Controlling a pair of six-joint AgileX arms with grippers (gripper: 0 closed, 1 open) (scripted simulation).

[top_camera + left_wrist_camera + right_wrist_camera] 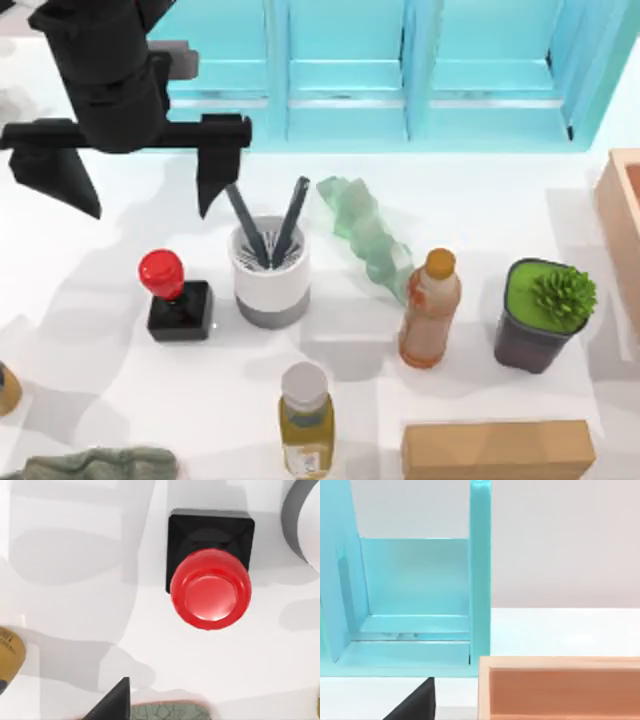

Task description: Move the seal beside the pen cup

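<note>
Since the small seal (176,295), a glossy red rounded knob on a black square block base, stands on the white table (120,400) just beside the white cylindrical pen cup (270,270) with its grey bottom band and two black pens, on the cup's left in the top view, the placing step is judged to be done or nearly so. A narrow strip of bare table is seen between the block and the cup, so the two are close but not touching.

The left gripper (125,165) is held above the table behind the seal and to the cup's upper left, its black fingers spread wide with nothing between them. From the left wrist view the seal (209,575) is seen straight below, free and upright. What is called for next is judged to be a clean lift away without the pens being brushed.

Nearest the cup in front, an amber bottle with a grey cap (305,420) stands, and a tan cardboard box (498,448) lies to its right. To the cup's right, a pale green crumpled bag (365,230) lies, then an orange-capped bottle (430,308), then a dark pot with a green plant (543,315). Behind the cup a turquoise shelf unit (400,70) runs along the back. No obstruction to a retreat is judged.

The right gripper is parked near a peach-coloured open box (560,687); the state of its fingers cannot be told.
</note>
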